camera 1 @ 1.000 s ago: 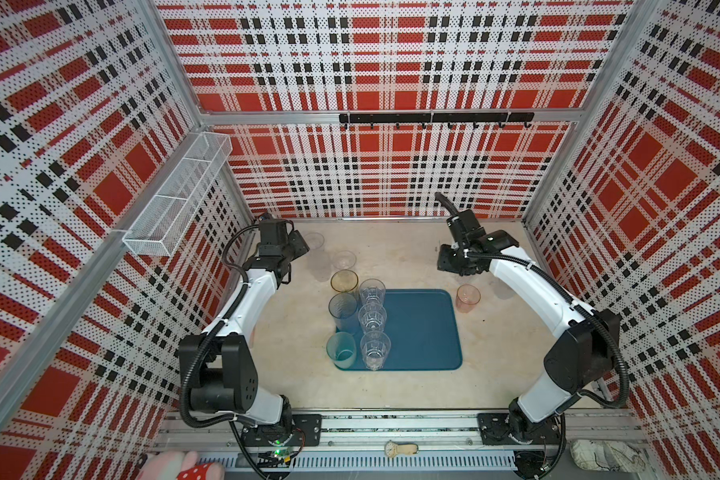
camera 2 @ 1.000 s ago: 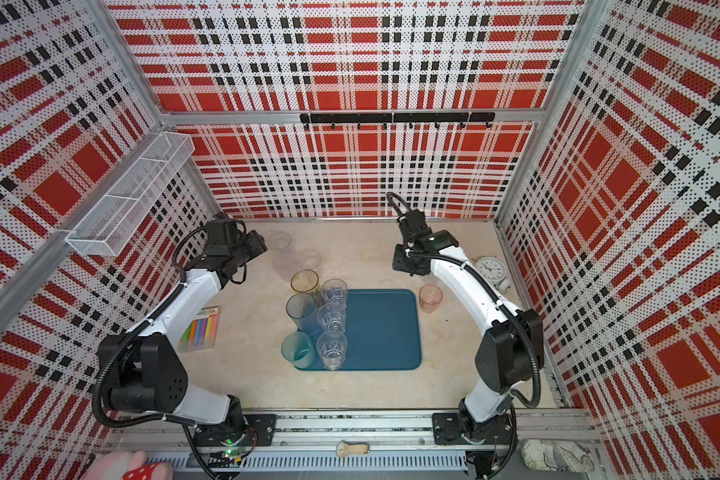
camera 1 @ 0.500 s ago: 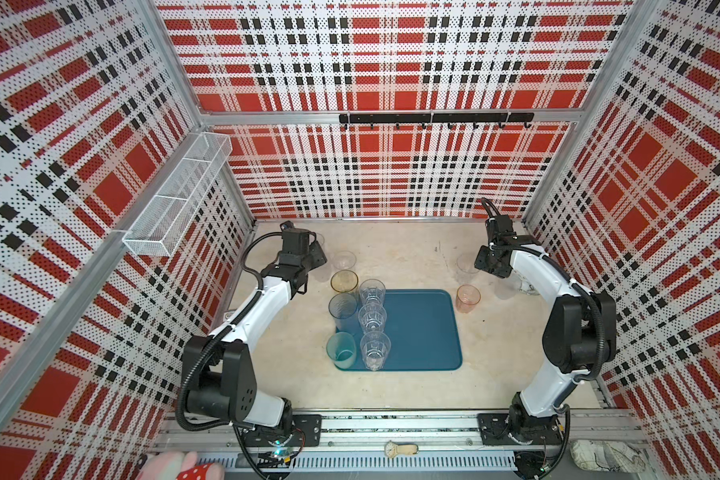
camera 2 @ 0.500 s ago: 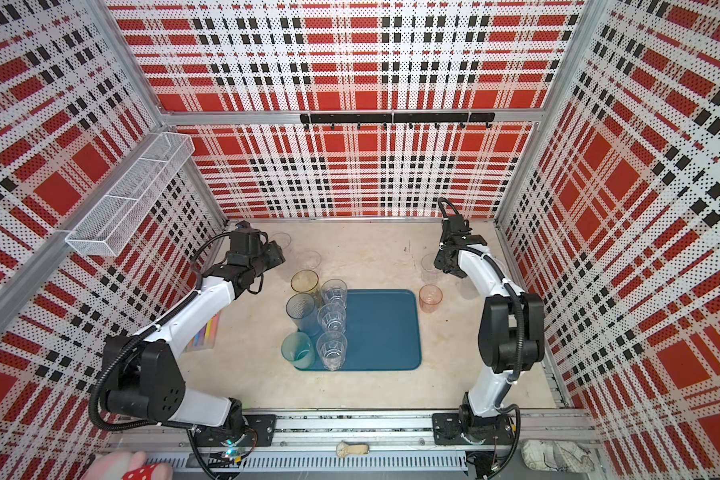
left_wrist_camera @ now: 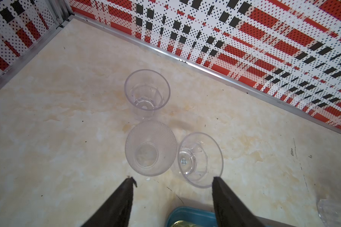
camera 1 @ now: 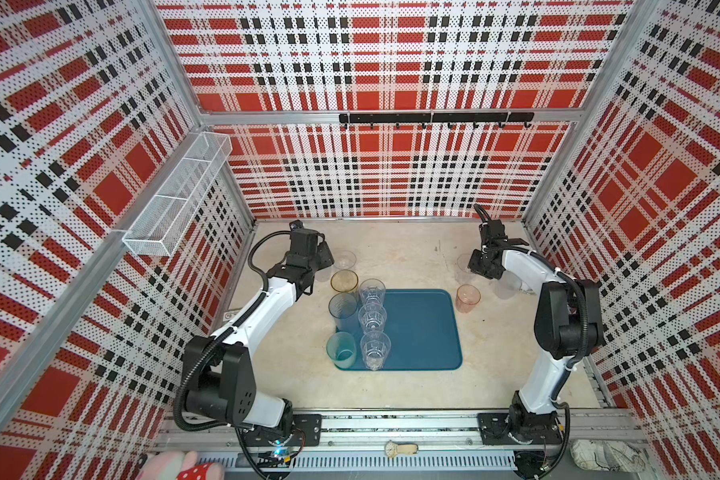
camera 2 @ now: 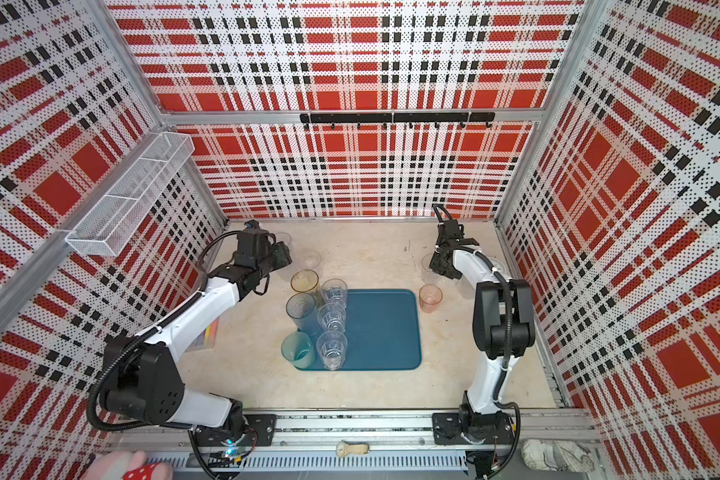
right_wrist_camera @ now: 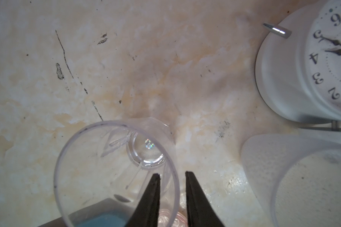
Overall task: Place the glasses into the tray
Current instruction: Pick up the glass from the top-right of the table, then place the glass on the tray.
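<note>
The teal-blue tray point(camera 1: 420, 332) point(camera 2: 381, 332) holds several glasses along its left side: amber point(camera 1: 344, 281), grey-blue point(camera 1: 342, 309), teal point(camera 1: 341, 351) and three clear faceted ones point(camera 1: 373, 318). A pink glass point(camera 1: 467, 297) stands on the table right of the tray. My right gripper point(right_wrist_camera: 172, 175) point(camera 1: 476, 266) straddles the rim of a clear glass point(right_wrist_camera: 114, 167), one finger inside and one outside, with a narrow gap still showing. My left gripper point(left_wrist_camera: 173, 179) point(camera 1: 323, 259) is open just short of three clear glasses: a far one point(left_wrist_camera: 147, 92), a textured one point(left_wrist_camera: 151, 148) and a faceted one point(left_wrist_camera: 200, 159).
A white alarm clock point(right_wrist_camera: 323, 64) and a frosted cup point(right_wrist_camera: 303, 176) stand close beside the right gripper, near the right wall. A white mesh basket point(camera 1: 175, 199) hangs on the left wall. A coloured card point(camera 2: 208, 332) lies under the left arm.
The right gripper swung right along the back, came onto the clear glass and narrowed its jaws around the rim. The left gripper moved right toward the three clear glasses.
</note>
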Controlling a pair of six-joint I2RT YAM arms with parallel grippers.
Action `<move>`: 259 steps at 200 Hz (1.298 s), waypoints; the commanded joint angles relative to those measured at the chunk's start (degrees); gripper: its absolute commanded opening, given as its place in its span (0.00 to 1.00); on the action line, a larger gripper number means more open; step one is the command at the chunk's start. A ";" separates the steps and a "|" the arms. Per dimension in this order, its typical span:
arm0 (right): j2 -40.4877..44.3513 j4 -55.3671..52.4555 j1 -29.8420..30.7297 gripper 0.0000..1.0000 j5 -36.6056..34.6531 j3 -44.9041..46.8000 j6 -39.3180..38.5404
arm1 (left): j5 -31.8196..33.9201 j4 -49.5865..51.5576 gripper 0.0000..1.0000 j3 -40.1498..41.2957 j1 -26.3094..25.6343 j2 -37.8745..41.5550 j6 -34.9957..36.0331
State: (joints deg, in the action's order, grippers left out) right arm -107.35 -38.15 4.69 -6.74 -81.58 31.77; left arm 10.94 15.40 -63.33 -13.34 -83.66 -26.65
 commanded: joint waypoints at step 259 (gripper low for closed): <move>-1.46 -33.48 32.29 0.00 3.96 -24.20 -7.69 | 1.04 -3.23 0.67 0.65 -2.83 2.71 2.76</move>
State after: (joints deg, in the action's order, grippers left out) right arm -106.26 -68.62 35.35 -5.10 -106.02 24.27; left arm 11.44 13.67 -63.31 -15.94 -82.00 -24.99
